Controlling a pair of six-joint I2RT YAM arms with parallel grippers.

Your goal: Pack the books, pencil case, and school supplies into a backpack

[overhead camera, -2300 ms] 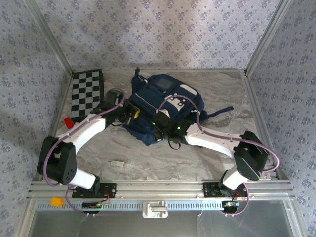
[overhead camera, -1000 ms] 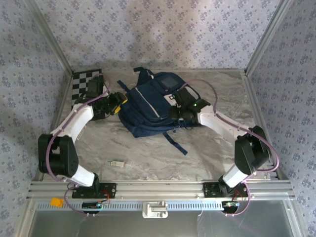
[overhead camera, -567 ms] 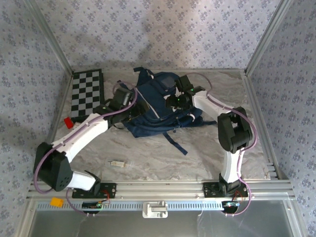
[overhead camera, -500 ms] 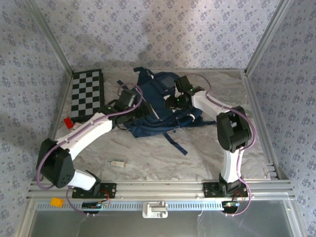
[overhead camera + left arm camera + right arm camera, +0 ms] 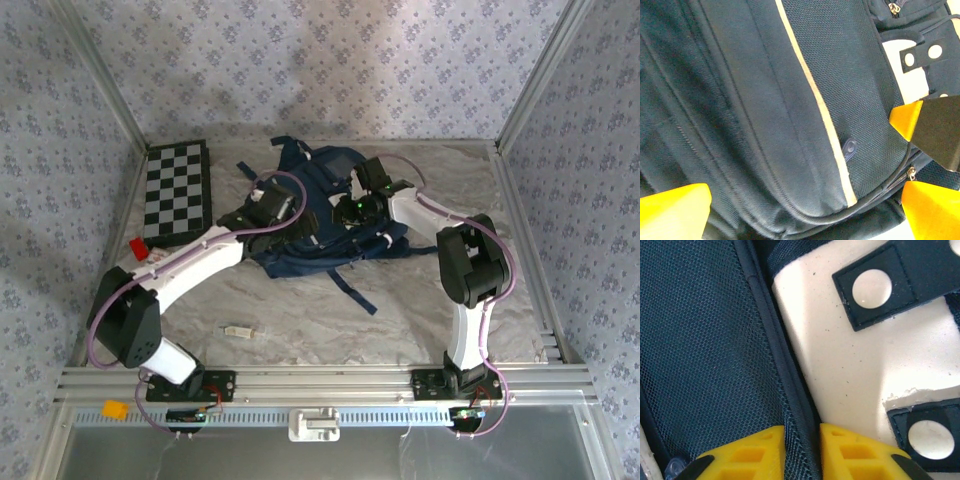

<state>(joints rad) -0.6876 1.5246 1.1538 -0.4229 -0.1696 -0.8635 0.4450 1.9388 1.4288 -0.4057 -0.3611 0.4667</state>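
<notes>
The navy backpack [image 5: 300,250] lies at the back middle of the table, white trim stripe [image 5: 815,100] across its front. My left gripper [image 5: 296,218] hovers open over its left side, yellow fingertips [image 5: 675,210] spread wide above the fabric [image 5: 740,110] and holding nothing. My right gripper [image 5: 343,214] is shut on the dark seam [image 5: 802,440] between the mesh [image 5: 700,340] and a pale buckle patch [image 5: 840,340]. One of its yellow fingers [image 5: 907,120] shows in the left wrist view. A small pale stick of the school supplies [image 5: 237,330] lies near the front. Books and pencil case are out of view.
A chequered board [image 5: 178,190] lies at the back left with a tiny red block [image 5: 137,247] by its near corner. A loose backpack strap [image 5: 355,290] trails toward the front. Metal frame posts and patterned walls close in the sides and back.
The left arm swung right from the board side onto the backpack and its jaws opened wide. The right gripper closed on the seam beside the pale patch. The backpack shifted backward earlier.
</notes>
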